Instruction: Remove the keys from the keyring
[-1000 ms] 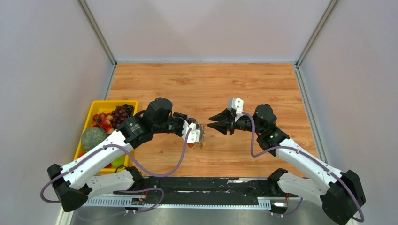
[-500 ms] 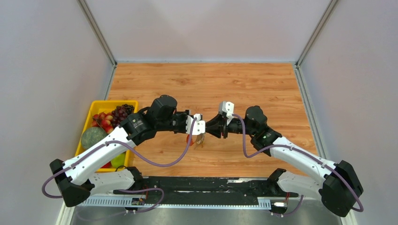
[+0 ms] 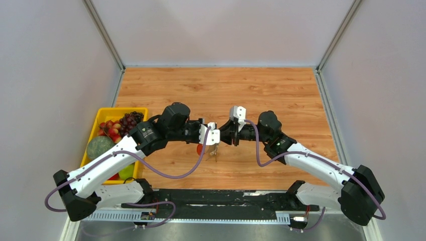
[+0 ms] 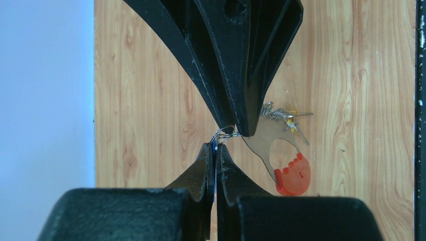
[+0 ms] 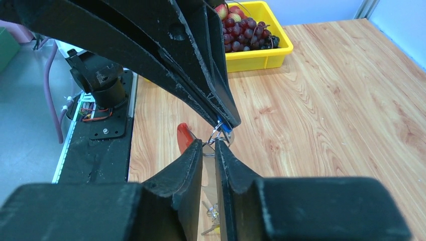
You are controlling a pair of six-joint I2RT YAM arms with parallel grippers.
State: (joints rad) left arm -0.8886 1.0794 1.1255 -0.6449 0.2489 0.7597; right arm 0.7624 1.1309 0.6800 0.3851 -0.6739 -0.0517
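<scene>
My left gripper [image 3: 214, 136] hangs above the table's middle, shut on a blue-headed key [image 5: 227, 131] whose blue edge shows between the pads [image 4: 215, 150]. The small silver keyring [image 4: 225, 134] sticks out just past its tips. My right gripper [image 5: 209, 143] meets it head-on, its jaws drawn in to a narrow gap with the ring's wire [image 5: 213, 140] caught between the tips. Below hang a thin metal plate [image 4: 269, 140] and the curved red clip [image 4: 293, 175]. More keys, one yellow-headed [image 4: 289, 119], dangle there too.
A yellow bin [image 3: 100, 113] of fruit, with grapes [image 3: 130, 120] and a green melon [image 3: 99, 147], stands at the left table edge. The black base rail [image 3: 221, 198] runs along the near edge. Grey walls enclose the wooden table [image 3: 281, 90].
My right gripper has moved left up to the left gripper's tips and narrowed its jaws around the ring. The left arm shifted slightly right and then held still.
</scene>
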